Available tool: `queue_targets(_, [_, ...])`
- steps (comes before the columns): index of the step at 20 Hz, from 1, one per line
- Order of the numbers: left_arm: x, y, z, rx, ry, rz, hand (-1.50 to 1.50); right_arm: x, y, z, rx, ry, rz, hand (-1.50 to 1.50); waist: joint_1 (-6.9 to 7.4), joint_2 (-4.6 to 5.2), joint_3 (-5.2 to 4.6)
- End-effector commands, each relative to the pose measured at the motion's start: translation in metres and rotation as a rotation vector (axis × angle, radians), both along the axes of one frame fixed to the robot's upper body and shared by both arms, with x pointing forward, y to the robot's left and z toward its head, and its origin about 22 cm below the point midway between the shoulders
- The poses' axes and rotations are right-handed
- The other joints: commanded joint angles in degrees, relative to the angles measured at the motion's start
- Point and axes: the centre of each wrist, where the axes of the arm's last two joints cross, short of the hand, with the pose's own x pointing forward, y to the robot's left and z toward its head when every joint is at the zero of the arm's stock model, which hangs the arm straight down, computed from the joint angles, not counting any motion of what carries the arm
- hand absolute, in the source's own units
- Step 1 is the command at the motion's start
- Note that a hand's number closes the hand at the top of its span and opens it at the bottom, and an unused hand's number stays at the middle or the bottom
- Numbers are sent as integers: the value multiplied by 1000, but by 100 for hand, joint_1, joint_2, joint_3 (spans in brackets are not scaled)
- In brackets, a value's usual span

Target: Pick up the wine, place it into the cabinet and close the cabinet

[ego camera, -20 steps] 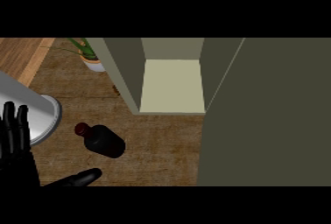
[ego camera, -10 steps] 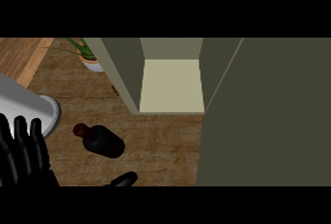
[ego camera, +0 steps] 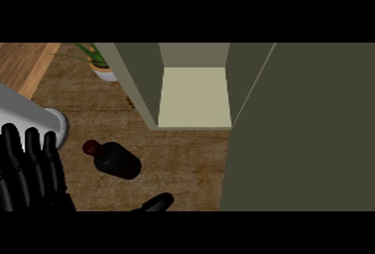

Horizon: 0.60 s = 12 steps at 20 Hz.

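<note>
A dark wine bottle (ego camera: 117,160) stands upright on the brown counter (ego camera: 183,154), seen from above, its red-capped neck pointing up-left. My left hand (ego camera: 33,173) comes up from the lower left with its fingers straight and pointing away from me. Its thumb (ego camera: 155,202) is spread wide to the right, just below the bottle. The hand is open and holds nothing, with the bottle standing between fingers and thumb. The cabinet (ego camera: 194,96) stands open behind the bottle, showing a pale bare shelf. My right hand does not show.
The cabinet's dark green door (ego camera: 307,129) stands open and fills the right side. A potted plant (ego camera: 99,64) sits at the back left beside the cabinet wall. A light grey cylinder (ego camera: 29,119) juts in from the left edge above my hand.
My left hand has moved right, toward the bottle: more of its fingers show and the thumb has slid rightward beneath the bottle. The bottle and cabinet have not moved.
</note>
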Motion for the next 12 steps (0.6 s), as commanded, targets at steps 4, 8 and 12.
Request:
queue_targets(4, [3,-15,7,-37,10,23,-150,-34,-5,35,38,-55,19,-150,-28,-14,-1])
queue_targets(8, [23,-15,13,-36,45,40,-150,-26,-2,39,38,-50,1,-150,-31,1,-3])
queue_targets(12, [19,0,11,-52,55,77,-150,-25,-2,47,20,-24,25,-150,-12,2,-8])
